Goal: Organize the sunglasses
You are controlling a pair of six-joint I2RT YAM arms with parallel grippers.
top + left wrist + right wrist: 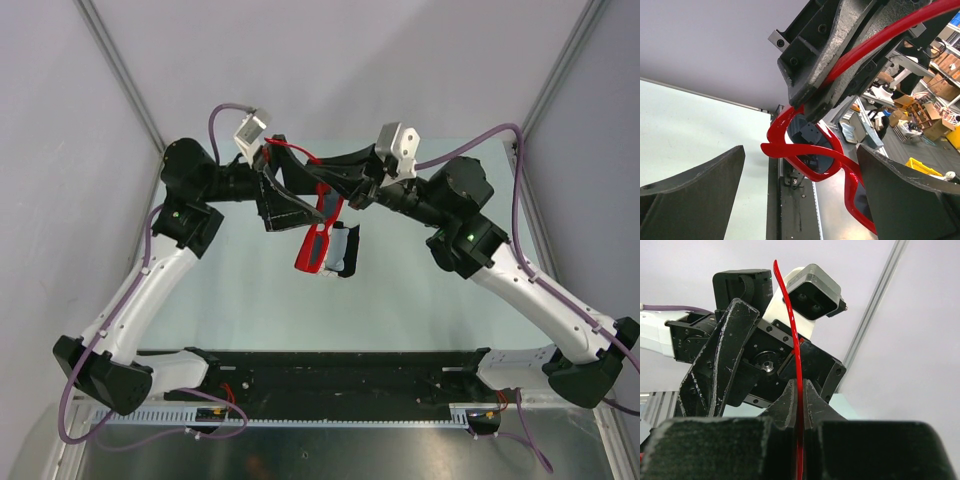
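Right gripper [800, 390] is clamped tight on one thin temple arm of the sunglasses [316, 236]; the red arm runs up between its pressed fingers. Frame and dark lenses hang below the grip, clear of the worktop [250, 300], over its far middle. Left gripper [801, 150] is spread wide, one finger on either side of the hanging frame. Cannot tell whether it touches the frame.
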